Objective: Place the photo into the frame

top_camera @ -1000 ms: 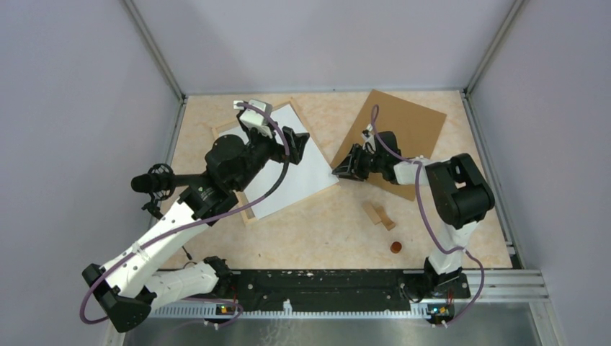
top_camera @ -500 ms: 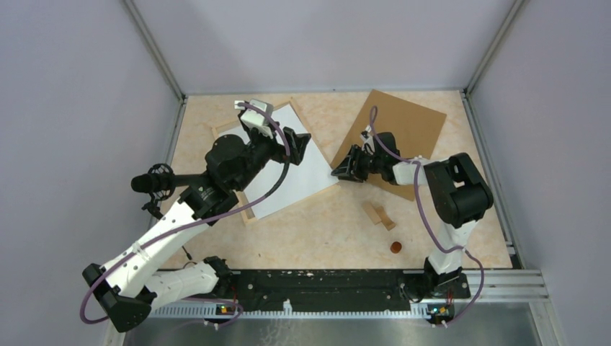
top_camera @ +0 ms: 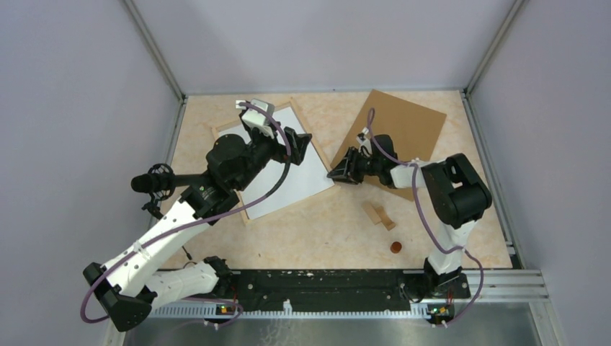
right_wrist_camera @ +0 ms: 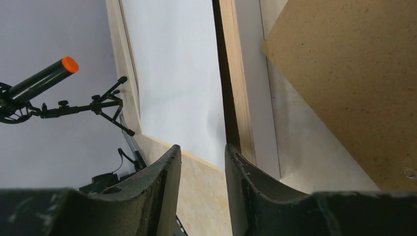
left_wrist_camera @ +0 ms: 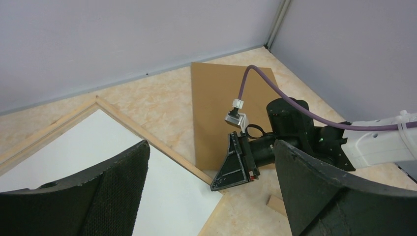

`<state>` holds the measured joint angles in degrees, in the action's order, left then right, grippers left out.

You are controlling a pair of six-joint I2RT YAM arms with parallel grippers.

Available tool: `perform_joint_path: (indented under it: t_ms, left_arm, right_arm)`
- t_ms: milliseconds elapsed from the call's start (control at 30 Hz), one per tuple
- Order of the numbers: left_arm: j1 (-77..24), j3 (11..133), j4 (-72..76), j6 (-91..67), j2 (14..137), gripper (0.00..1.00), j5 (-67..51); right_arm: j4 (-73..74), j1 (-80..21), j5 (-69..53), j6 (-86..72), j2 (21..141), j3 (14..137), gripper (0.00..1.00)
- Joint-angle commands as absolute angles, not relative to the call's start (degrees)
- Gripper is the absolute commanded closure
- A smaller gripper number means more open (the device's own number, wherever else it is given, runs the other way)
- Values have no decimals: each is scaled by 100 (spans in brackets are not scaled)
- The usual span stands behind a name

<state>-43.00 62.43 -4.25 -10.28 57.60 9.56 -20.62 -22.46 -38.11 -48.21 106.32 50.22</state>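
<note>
The thin pale wooden frame (top_camera: 228,127) lies at the back left with a white sheet (top_camera: 302,176) in it. A large brown board (top_camera: 403,122) lies flat at the back right with its plain brown side up, which fits the photo's back. No dark scene shows. My left gripper (top_camera: 295,140) is wide open and empty above the sheet (left_wrist_camera: 98,142) and the frame slat (left_wrist_camera: 147,130). My right gripper (top_camera: 336,173) is low, its jaws slightly apart and empty, with its tip at the frame's right corner (right_wrist_camera: 236,73), next to the board (right_wrist_camera: 354,73).
Two small wooden blocks (top_camera: 377,215) and a small brown disc (top_camera: 395,246) lie at the front right. A black rod on a stand (top_camera: 148,182) sits by the left wall. Grey walls enclose the table on three sides.
My right gripper has moved a little to the left against the frame's corner. The frame and white sheet have shifted slightly left with it. The left gripper has hardly moved.
</note>
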Motion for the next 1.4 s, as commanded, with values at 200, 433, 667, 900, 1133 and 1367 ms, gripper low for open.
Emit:
perform_joint_path:
  t_ms: [200,433,667,900,1133,1367]
  left_arm:
    - [-4289,6249,-211,-967,5716,1,870]
    - [-4279,6249,-220,-940,5675,1,890]
    - [-4267,6140,-221,-1004,5219,1,1519]
    - [-4252,5999,-105,-989,4945,1,1850]
    - [-4250,6029,-140,-1015,4950,1,1692]
    - [-4248,6047,-149,-1002,4971,1,1616]
  right_arm:
    - [-2737,-2509,-3829,-5171,10761,4946,62]
    - [-1001,-2829,-2434,-4016,10383,5545,48]
    - [277,-3648,-908,-3033,9830,6141,33]
    - [122,-4560,-1299,-3554,10474,6787,32]
    - [-500,-5039,-1898,-4178,11087,7047,45]
    - [-625,-5141,-1871,-4235,11384,7120,45]
